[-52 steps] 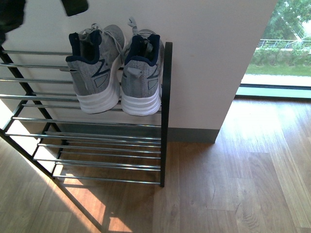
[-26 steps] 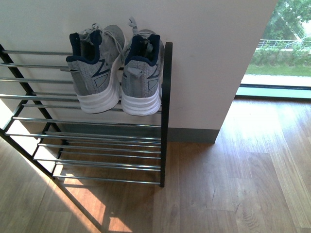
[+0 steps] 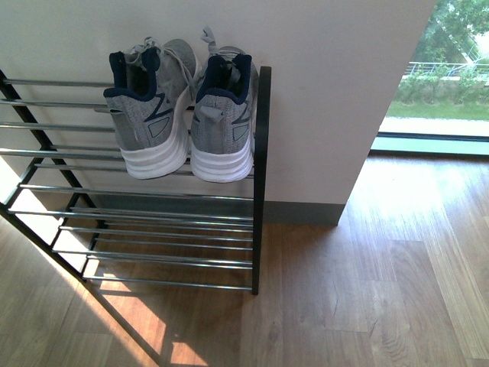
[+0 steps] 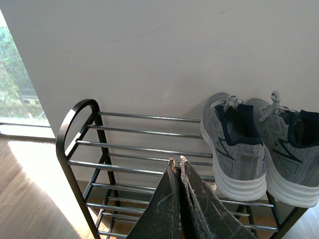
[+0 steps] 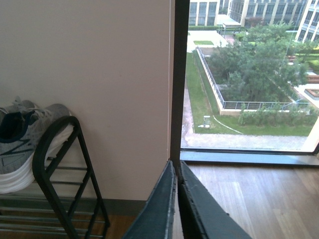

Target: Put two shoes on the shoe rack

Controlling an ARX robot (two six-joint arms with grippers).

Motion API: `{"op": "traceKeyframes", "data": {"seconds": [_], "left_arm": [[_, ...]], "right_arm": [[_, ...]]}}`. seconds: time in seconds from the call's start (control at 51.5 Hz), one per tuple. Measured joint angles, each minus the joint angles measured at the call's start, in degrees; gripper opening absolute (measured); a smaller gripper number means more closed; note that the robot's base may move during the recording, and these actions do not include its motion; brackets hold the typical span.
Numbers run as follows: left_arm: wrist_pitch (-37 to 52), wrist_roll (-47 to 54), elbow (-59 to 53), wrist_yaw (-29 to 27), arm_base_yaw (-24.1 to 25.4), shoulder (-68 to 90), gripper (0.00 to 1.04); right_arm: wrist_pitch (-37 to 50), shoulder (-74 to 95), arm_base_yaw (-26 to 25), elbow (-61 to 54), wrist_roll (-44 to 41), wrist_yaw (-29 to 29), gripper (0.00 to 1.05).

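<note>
Both grey sneakers (image 3: 221, 126) sit side by side on the top tier of the shoe rack (image 3: 262, 176), heels outward, at its right end, toes towards the wall (image 3: 336, 92). The left gripper (image 4: 176, 160) and right gripper (image 5: 175, 164) have their fingers pressed together, empty.

Grey knit sneakers (image 3: 218, 122), side by side, heels outward, on shoe rack (image 3: 262, 176) top tier

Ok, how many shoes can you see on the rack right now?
2: the left sneaker and the right sneaker sit side by side at the right end of the shoe rack's top tier. Others may be hidden off-frame.
</note>
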Motion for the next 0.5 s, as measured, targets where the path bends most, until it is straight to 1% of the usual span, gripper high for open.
{"op": "traceKeyframes", "data": {"seconds": [0.058,0.078,0.136,0.155,0.194,0.291,0.311,0.505], "left_arm": [[-2.7,0.0,-0.5,0.9,0.8,-3.1,0.01],[-3.4,0.0,-0.5,1.0,1.0,-4.0,0.01],[-6.7,0.0,-0.5,6.0,4.9,-7.9,0.01],[-7.5,0.0,-0.5,6.3,5.5,-8.7,0.01],[-9.3,0.0,-0.5,6.2,6.6,-10.7,0.01],[-13.3,0.0,-0.5,6.7,6.9,-15.1,0.01],[-28.5,0.0,-0.5,6.8,6.9,-31.1,0.01],[-32.3,0.0,-0.5,6.8,6.9,-34.7,0.01]], "right_arm": [[0.0,0.0,0.0,0.0,0.0,0.0,0.16],[0.0,0.0,0.0,0.0,0.0,0.0,0.21],[0.0,0.0,0.0,0.0,0.0,0.0,0.33],[0.0,0.0,0.0,0.0,0.0,0.0,0.39],[0.0,0.0,0.0,0.0,0.0,0.0,0.46],[0.0,0.0,0.0,0.0,0.0,-0.1,0.68],[-0.1,0.0,0.0,0.0,0.0,0.1,0.96],[-0.1,-0.1,0.0,0.0,0.0,0.1,0.96]]}}
